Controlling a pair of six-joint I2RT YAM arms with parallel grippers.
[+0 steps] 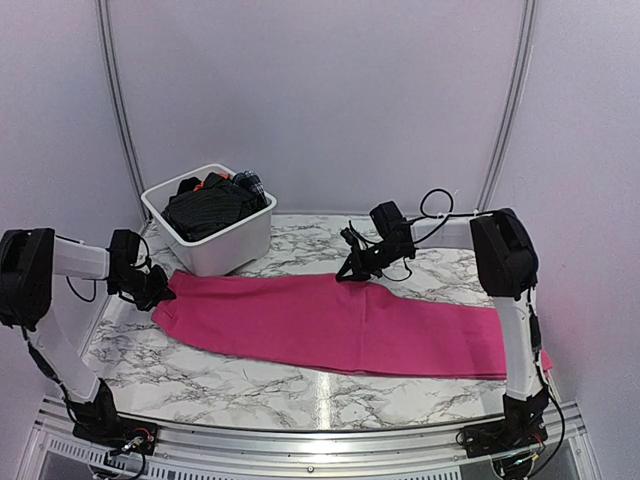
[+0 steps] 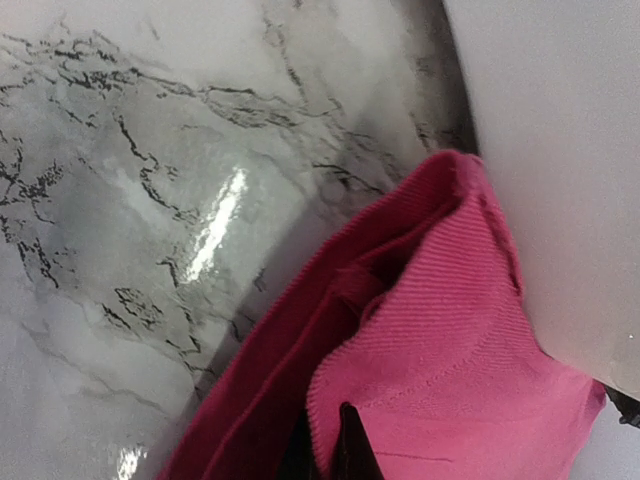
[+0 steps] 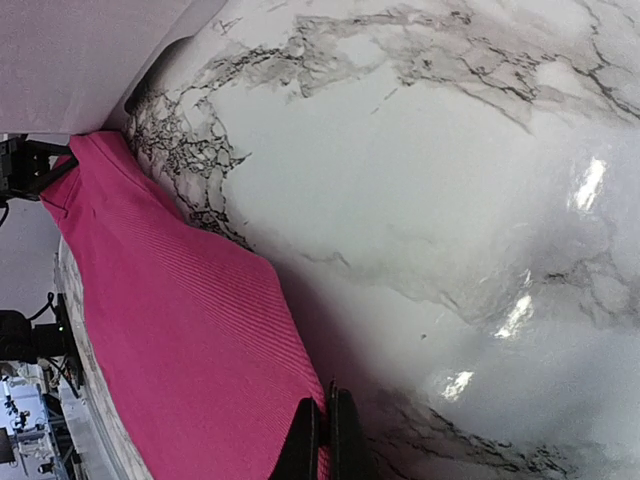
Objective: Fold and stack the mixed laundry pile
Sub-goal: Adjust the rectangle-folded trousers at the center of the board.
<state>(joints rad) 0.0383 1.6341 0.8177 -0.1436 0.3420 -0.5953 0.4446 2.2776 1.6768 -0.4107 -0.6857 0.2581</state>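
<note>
Nearest me is a bare stretch of the marble table [image 1: 250, 385]. On it the magenta cloth [image 1: 340, 325] lies spread flat in a long strip running left to right.

My left gripper [image 1: 160, 290] is pinching the cloth's left corner, with its fingers pressed together on the fabric. The right gripper [image 1: 348, 272] is nipped shut on the far edge, about mid-length.

Back left is the white tub [image 1: 235, 245], with the rest of the mixed laundry pile in it. That's mostly the black pinstriped shirt [image 1: 205, 210] heaped on top, a bit of the orange garment [image 1: 203, 184] peeking out behind, and the dark plaid piece [image 1: 250, 185] at the far right rim.

Only the top cam sees into the tub. The left wrist cam just gets the tub's outer wall, right beside the pinched corner, but it does show the cloth's ribbed weave and stitched hem.
</note>
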